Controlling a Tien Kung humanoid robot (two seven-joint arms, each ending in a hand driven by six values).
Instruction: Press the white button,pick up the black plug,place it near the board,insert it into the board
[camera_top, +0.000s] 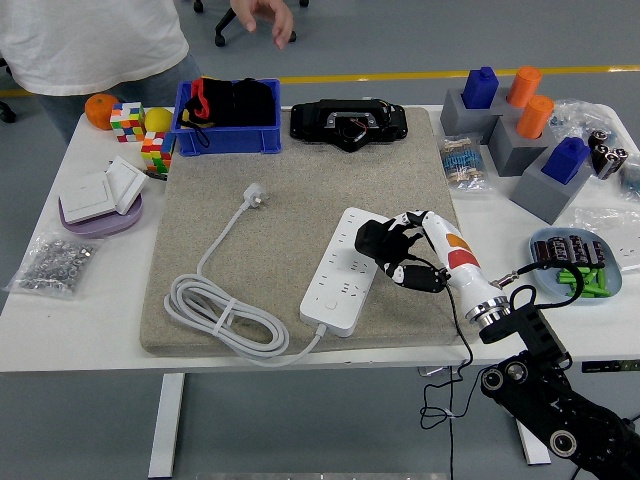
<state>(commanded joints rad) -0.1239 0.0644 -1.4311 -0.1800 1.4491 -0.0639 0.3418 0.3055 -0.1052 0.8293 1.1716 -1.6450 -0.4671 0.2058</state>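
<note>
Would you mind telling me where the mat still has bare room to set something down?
The mat is bare between the white plug and the black device, and along its right edge beyond the power strip. The front left is crowded by the coiled cable; the right hand covers the strip's right side.
</note>
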